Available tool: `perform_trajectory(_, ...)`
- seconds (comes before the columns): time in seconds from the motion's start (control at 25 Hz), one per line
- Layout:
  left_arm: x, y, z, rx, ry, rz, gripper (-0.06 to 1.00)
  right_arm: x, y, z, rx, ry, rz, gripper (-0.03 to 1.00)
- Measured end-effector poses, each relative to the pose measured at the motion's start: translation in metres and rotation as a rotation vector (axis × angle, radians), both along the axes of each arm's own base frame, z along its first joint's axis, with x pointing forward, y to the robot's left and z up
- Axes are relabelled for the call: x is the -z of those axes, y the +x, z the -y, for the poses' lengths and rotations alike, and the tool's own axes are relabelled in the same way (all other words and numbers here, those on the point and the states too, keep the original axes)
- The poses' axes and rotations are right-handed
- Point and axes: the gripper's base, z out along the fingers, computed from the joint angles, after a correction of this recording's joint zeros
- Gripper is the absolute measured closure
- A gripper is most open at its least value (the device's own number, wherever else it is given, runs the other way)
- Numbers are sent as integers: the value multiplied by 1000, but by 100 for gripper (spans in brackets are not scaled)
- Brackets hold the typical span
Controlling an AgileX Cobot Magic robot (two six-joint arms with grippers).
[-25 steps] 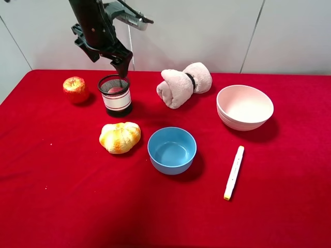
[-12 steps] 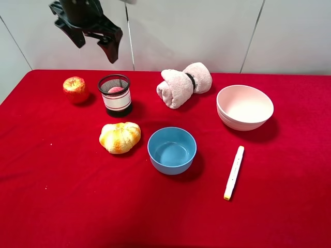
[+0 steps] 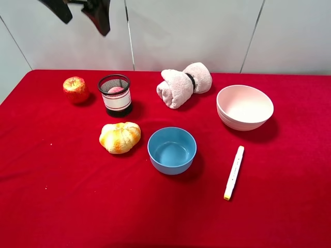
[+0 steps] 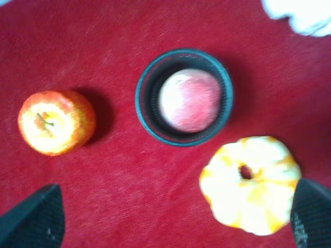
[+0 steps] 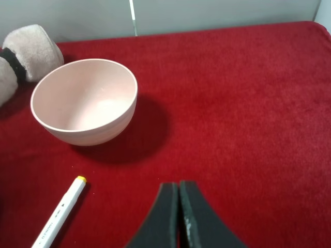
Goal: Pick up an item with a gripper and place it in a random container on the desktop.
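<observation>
The pink-red peach (image 4: 189, 100) lies inside the black wire-mesh cup (image 3: 115, 95), which stands upright at the back left of the red table. Only a bit of the fruit (image 3: 115, 90) shows over the rim in the high view. The cup's rim (image 4: 142, 108) shows from above in the left wrist view. My left gripper (image 3: 81, 11) is open and empty, high above the cup and to its left, at the top edge of the high view; its fingertips (image 4: 36, 219) frame the left wrist view. My right gripper (image 5: 178, 192) is shut and empty, over bare cloth near the pink bowl.
A red-yellow apple (image 3: 75, 89) sits left of the cup. A golden bread (image 3: 120, 137) lies in front of it. A blue bowl (image 3: 171, 150), a rolled pink towel (image 3: 183, 83), a pale pink bowl (image 3: 244, 107) and a white marker (image 3: 234, 172) lie further right.
My left gripper has risen from just above the cup's rim up and to the left, to the top edge of the view. The peach stays in the cup.
</observation>
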Motion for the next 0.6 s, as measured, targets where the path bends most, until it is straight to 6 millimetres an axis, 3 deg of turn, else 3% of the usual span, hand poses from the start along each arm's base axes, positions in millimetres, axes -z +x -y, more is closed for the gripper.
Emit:
perform_trajectory(0.24,-30,-27,-3,13,-109,35,9,0,0,0,0,0,0,100)
perform_trajectory(0.6,-20,-71,-22,8,-86,-23,9,0,0,0,0,0,0,100)
